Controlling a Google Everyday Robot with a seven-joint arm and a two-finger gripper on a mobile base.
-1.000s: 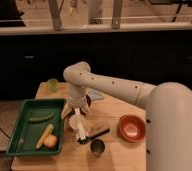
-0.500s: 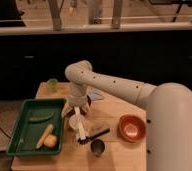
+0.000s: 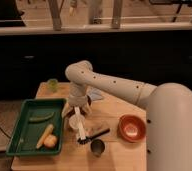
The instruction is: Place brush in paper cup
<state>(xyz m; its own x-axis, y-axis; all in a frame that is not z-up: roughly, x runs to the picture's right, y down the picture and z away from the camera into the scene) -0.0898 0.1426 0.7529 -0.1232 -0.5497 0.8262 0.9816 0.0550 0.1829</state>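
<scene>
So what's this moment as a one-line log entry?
gripper: directly above small round white paper cup | slim white brush: slanting across cup, dark tip past rim

A wooden table (image 3: 120, 107) carries a green tray (image 3: 20, 134) on its left side, holding a green pod-like vegetable (image 3: 40, 118), a yellow oblong piece, perhaps a banana (image 3: 43, 136), and a small orange fruit (image 3: 51, 142). A translucent green cup (image 3: 52, 85) stands at the far left corner. Right of the gripper (image 3: 77, 110), which hangs over the table's middle, lies a tan block with a black handle (image 3: 98, 130). A dark metal cup (image 3: 97, 147) sits near the front edge and an orange bowl (image 3: 130, 127) to the right.
</scene>
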